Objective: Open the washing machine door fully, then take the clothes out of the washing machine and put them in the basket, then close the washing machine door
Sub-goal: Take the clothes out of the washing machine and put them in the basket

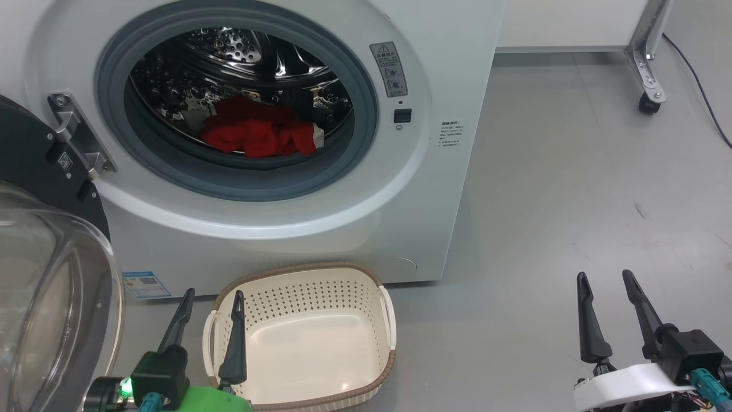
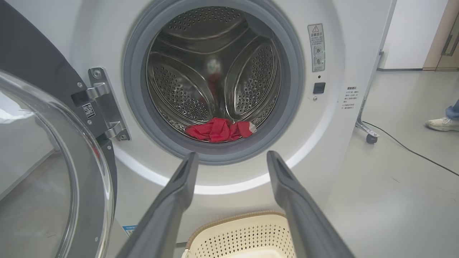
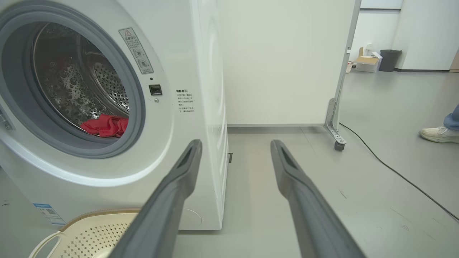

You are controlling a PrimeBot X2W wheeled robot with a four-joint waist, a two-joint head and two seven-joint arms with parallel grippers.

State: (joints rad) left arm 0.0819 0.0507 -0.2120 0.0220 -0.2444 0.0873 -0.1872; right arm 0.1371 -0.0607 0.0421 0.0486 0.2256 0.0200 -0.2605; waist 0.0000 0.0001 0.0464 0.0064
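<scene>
The white washing machine (image 1: 354, 189) stands with its door (image 1: 51, 269) swung open to the left, glass bowl facing me. Red clothes (image 1: 257, 134) lie at the bottom of the steel drum, also seen as clothes (image 2: 218, 129) and clothes (image 3: 105, 126). The cream basket (image 1: 303, 395) sits empty on the floor in front of the machine. My left gripper (image 1: 213, 297) is open, low at the basket's left rim, pointing at the drum mouth. My right gripper (image 1: 606, 276) is open over bare floor to the right of the machine, holding nothing.
A white panel on a wheeled metal leg (image 1: 649, 80) stands behind right, with a black cable (image 1: 697, 80) trailing over the grey floor. A person's foot in a white shoe (image 3: 439, 134) is far right. A bin and box (image 3: 376, 61) stand in the distance.
</scene>
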